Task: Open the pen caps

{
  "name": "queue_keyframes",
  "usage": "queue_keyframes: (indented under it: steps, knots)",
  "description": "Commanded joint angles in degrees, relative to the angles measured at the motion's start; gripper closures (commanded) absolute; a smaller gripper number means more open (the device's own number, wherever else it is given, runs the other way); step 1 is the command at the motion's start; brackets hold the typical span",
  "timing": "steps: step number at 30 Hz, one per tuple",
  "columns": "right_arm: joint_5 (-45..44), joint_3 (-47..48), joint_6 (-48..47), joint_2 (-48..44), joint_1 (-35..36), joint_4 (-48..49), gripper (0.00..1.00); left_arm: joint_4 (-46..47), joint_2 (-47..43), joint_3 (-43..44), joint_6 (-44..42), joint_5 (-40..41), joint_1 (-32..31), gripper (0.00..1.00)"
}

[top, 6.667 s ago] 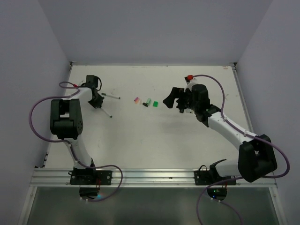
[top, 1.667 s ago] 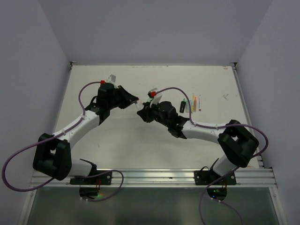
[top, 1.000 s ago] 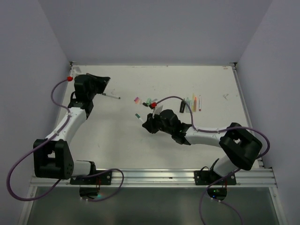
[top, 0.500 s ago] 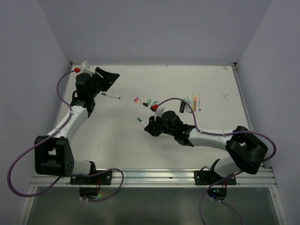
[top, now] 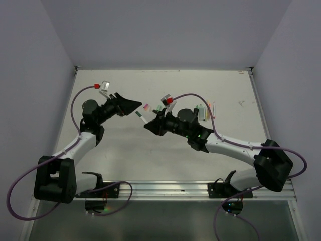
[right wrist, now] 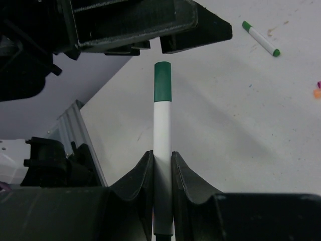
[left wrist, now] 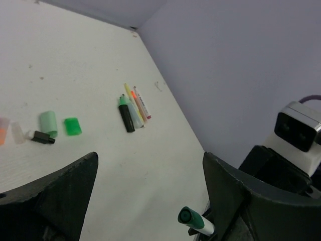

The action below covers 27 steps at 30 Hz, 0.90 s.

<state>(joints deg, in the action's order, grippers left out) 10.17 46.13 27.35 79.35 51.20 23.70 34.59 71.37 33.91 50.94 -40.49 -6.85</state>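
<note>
The right end effector point(right wrist: 162, 165) is clamped tight on the lower barrel of a slim white plastic pen point(right wrist: 162, 130), which sticks straight out past its fingertips with a dark green cylindrical cap point(right wrist: 162, 80) on the free end. Facing that pen, the left end effector point(top: 131, 105) holds its jaws spread wide and grips nothing. The cap's tip sits just short of the gap between them, and contact cannot be made out. Both are raised above the white surface point(top: 150, 150). On the far side of the held pen, loose caps lie near one another: a pale green cylindrical cap point(left wrist: 48, 123), a bright green square-ish cap point(left wrist: 72, 126) and a tiny black cap point(left wrist: 42, 137). Well off to the held pen's right, a tight row of slim pens point(left wrist: 133, 108) in black, pale green, yellow and white lies flat.
</note>
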Motion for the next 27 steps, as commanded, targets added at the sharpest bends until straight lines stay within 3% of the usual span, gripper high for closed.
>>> queue_keyframes:
  steps: [1,8,16,27]
  knots:
    - [4.0,3.3,3.9,-0.6,-0.7,5.1,1.0,17.4,-2.4,-2.9,4.4,-6.8,-0.3,0.11]
    - [4.7,4.9,4.9,1.2,-0.9,8.4,1.0,21.6,-3.3,-3.9,6.7,-6.4,-1.6,0.1]
    - [6.3,5.3,7.3,5.0,-2.2,13.6,1.0,25.2,-4.5,-5.3,9.4,-1.6,-4.6,0.18]
    - [9.4,3.5,10.4,7.9,-5.1,20.8,1.0,27.5,-6.2,-8.5,13.7,3.0,-5.5,0.41]
